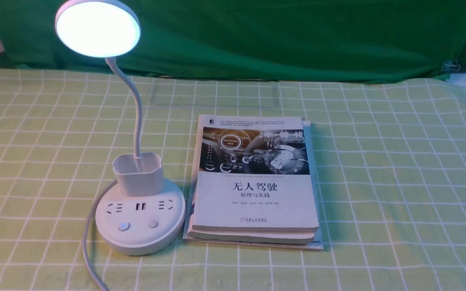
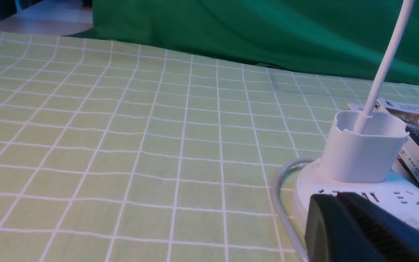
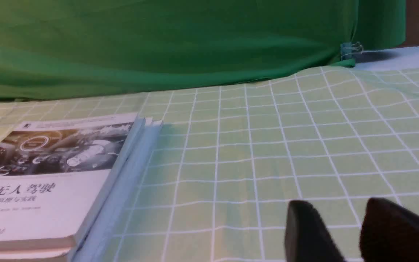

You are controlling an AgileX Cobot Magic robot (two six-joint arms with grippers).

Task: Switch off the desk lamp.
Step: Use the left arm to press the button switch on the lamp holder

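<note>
The desk lamp (image 1: 139, 218) is lit, its round disc head (image 1: 97, 29) glowing bluish white. It stands upright on the left part of the worktop (image 1: 399, 169), well in from the far edge. The thin neck (image 1: 138, 109) rises in a bend from the rear of the round white base (image 1: 140, 238), out of the open cup holder (image 1: 140, 184). Ahead of the cup holder, the base's top carries sockets and two round buttons (image 1: 123, 226). A grey cable (image 1: 87, 242) curves out from behind the base and runs past its left side toward the near edge.

Just to the lamp's right lies a stack of books (image 1: 253, 182), the top one face up with a car dashboard on its cover. Green cloth (image 1: 257, 36) hangs along the far edge, a binder clip (image 1: 450, 66) on it near the far right corner.

The left gripper (image 2: 335, 198) is before the lamp base in its wrist view, jaws closed together. The right gripper (image 3: 335, 205) has its jaws parted, with bare checked tablecloth (image 3: 238, 182) showing between them.
</note>
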